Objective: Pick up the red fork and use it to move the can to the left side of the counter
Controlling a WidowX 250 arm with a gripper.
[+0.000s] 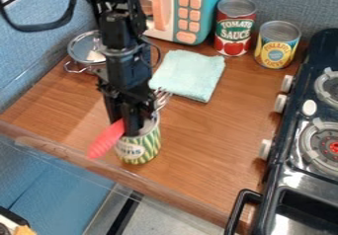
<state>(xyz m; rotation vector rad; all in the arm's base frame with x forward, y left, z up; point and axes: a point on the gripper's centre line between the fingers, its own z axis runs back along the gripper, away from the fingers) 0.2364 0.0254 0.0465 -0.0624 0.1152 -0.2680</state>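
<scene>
1. The red can (236, 18) reads "TOMATO SAUCE" in white capitals, on two lines: "TOMATO" curves across its green band, and "SAUCE" stands beneath it, above the pictured tomato.
2. The yellow can (277, 46) bears a round yellow label with dark capitals that look like "PINEAPPLE" arched over "CHUNKS"; the letters are small and slightly blurred.
3. The green can (150, 145) has a pale oval label on its striped side, where the ending "ans" is readable; the start of the word is unclear.
4. The microwave (204, 12) has a small dark display with marks too small to read.
</scene>
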